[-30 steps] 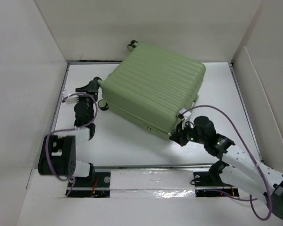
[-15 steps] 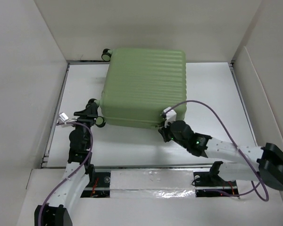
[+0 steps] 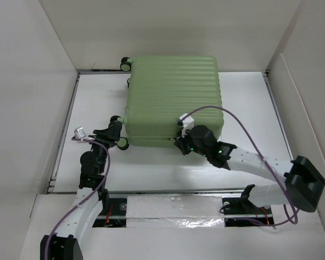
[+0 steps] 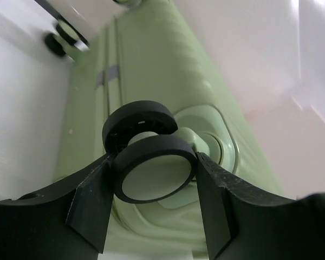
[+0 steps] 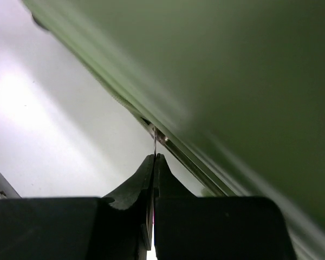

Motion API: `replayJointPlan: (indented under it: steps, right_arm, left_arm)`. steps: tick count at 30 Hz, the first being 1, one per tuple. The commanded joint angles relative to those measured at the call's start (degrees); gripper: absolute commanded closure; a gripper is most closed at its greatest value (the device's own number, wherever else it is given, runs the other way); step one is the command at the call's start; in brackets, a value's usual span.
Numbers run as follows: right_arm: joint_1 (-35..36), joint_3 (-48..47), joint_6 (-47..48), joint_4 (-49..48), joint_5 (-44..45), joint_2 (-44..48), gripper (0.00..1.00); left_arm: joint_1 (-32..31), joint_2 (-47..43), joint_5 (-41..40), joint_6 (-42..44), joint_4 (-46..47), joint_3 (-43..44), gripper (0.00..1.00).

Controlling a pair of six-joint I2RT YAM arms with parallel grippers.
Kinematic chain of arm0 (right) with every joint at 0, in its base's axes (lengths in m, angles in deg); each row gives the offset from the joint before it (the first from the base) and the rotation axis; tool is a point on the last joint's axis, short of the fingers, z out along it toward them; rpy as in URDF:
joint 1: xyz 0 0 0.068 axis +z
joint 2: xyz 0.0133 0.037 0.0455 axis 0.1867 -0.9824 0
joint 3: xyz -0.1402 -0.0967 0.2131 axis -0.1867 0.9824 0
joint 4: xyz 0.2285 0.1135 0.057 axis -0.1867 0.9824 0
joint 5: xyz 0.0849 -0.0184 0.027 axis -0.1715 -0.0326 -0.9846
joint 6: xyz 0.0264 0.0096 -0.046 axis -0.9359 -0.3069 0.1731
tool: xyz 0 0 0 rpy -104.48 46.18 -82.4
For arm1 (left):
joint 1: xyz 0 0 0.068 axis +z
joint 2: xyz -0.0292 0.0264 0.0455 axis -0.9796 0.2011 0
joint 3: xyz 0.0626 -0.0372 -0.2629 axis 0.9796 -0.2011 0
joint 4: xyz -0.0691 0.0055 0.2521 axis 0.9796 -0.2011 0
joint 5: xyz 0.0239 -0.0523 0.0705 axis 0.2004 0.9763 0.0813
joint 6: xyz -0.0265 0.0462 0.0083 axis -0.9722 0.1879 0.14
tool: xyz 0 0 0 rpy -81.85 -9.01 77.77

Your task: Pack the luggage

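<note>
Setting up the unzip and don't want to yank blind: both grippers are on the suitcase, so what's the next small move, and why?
Probably draw the right gripper slowly along the seam. It looks shut on the zipper pull at the near edge of the suitcase, which is closed. The left gripper clamps a wheel, which should brace the case against the pull.

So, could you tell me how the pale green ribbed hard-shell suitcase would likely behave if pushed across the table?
The pale green ribbed hard-shell suitcase lies flat on its broad side, so it should probably slide, not tip or roll. Its shell looks rigid, unlikely to flex. The small black wheel sticks out sideways and may swivel if pushed there.
</note>
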Motion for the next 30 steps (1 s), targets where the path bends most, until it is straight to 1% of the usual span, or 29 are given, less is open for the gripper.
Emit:
replayJointPlan:
  steps: [1,2,3,4,5,6,7,8,9,11,12,14,16,17,19,20,21,22,23,25,26,27,28,29,30]
  right_arm:
    - [-6.7,2.2,1.0,-10.4,-6.4,12.9,1.00]
    - [-8.9,3.0,1.3,-8.8,-8.1,17.2,1.00]
    - [-12.9,3.7,1.7,-7.4,-9.9,19.1,1.00]
    - [-14.9,4.4,2.9,-4.8,-10.9,20.5,1.00]
    - [-16.7,4.5,3.3,-3.6,-11.8,21.8,1.00]
    - [-19.8,4.6,3.6,-2.6,-13.0,23.4,1.00]
    - [-21.2,4.9,4.0,-1.3,-14.0,24.0,1.00]
    - [-22.3,5.2,4.3,-0.9,-15.1,24.5,1.00]
    - [-23.1,5.6,4.4,-1.0,-17.1,24.8,1.00]
    - [-23.6,6.7,4.6,-1.4,-19.4,24.3,1.00]
    - [-23.6,6.8,4.7,-0.9,-20.8,23.8,1.00]
    - [-20.5,8.9,4.1,-1.1,-20.1,23.3,1.00]
    - [-18.9,11.0,2.0,-3.3,-18.5,24.1,1.00]
    - [-17.8,11.8,1.8,-2.9,-18.3,25.2,1.00]
    - [-17.2,12.4,1.9,-0.1,-14.1,27.0,1.00]
    - [-17.2,12.6,1.9,2.5,-11.8,29.6,1.00]
    - [-18.2,14.1,1.9,3.1,-8.4,31.0,1.00]
    - [-19.1,15.3,1.2,2.9,-7.7,32.6,1.00]
    - [-20.4,16.2,1.0,2.9,-8.0,34.0,0.98]
    - [-25.1,19.1,0.1,2.1,-9.7,36.2,0.87]
    - [-26.9,19.8,0.1,1.4,-10.9,36.2,0.75]
    - [-28.5,20.5,0.4,0.7,-14.4,35.3,0.69]
    - [-31.8,21.0,0.6,-1.8,-15.8,34.4,0.64]
    - [-33.2,21.4,0.7,-3.1,-17.4,33.2,0.59]
    - [-34.7,21.1,0.8,-4.0,-20.1,31.9,0.58]
  left_arm:
    - [-3.6,0.5,19.3,1.1,3.6,-1.3,1.00]
    - [-5.4,0.9,18.7,1.7,4.4,-1.0,1.00]
    - [-7.7,2.3,17.0,2.5,4.8,-0.4,1.00]
    - [-10.0,3.7,13.6,3.6,4.9,0.4,1.00]
    - [-14.9,5.3,12.2,4.9,5.3,2.4,1.00]
    - [-17.2,9.2,10.6,5.3,6.4,3.0,1.00]
    - [-19.5,11.2,8.0,5.3,9.2,3.4,1.00]
    - [-23.9,13.0,6.8,5.2,10.5,4.4,1.00]
    - [-26.1,16.4,5.5,5.1,11.7,4.9,1.00]
    - [-30.3,19.5,2.3,4.7,15.4,6.2,1.00]
    - [-33.9,21.7,1.0,4.6,16.2,6.6,1.00]
    - [-36.4,23.0,-2.6,4.9,16.8,8.6,1.00]
    - [-37.7,23.6,-3.4,4.8,16.8,9.6,1.00]
    - [-37.7,23.5,-3.4,4.6,16.7,10.2,1.00]
    - [-37.7,22.5,-4.0,5.0,14.0,11.2,1.00]
    - [-37.7,22.1,-4.3,5.9,13.0,12.0,1.00]
    - [-37.7,21.3,-4.7,6.1,12.1,12.1,1.00]
    - [-37.7,20.7,-5.1,6.3,11.2,12.0,1.00]
    - [-37.7,20.3,-5.2,6.5,10.8,11.7,1.00]
    - [-37.7,18.6,-5.6,6.6,10.0,11.2,1.00]
    - [-37.7,18.3,-5.7,6.6,9.8,10.7,1.00]
    - [-37.7,17.7,-5.7,6.6,9.6,10.6,1.00]
    - [-37.7,17.7,-5.7,6.7,9.2,10.6,1.00]
    - [-37.7,17.8,-5.6,6.7,9.1,10.7,1.00]
    - [-37.7,18.2,-5.4,6.7,9.1,10.8,1.00]
